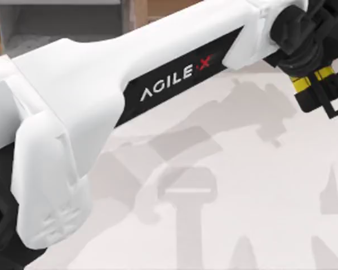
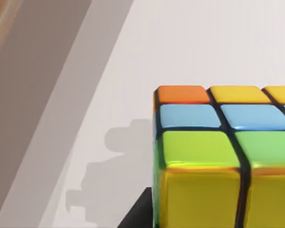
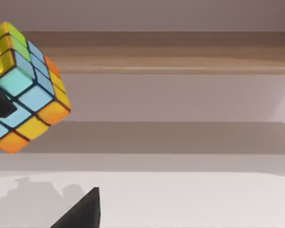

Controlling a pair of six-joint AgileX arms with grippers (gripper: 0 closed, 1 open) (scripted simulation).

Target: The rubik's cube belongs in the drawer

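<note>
My left arm reaches across the table to the back right in the top view. Its gripper (image 1: 318, 93) is shut on the rubik's cube (image 1: 324, 73), of which just yellow bits show between the black fingers. Close up, the rubik's cube (image 2: 218, 156) shows orange, yellow, blue and green squares. It also hangs in the air as the rubik's cube (image 3: 26, 85), tilted, above the white table. At the back left, a grey inside framed by tan wood (image 1: 56, 25) peeks past the arm; it may be the drawer. My right gripper (image 3: 83, 209) sits low over the table.
A long brown wooden ledge (image 3: 156, 52) runs along the back, with a shaded recess beneath it. The white tabletop (image 1: 242, 185) carries the arms' shadows. The left arm's white body (image 1: 73, 112) covers much of the table's left side.
</note>
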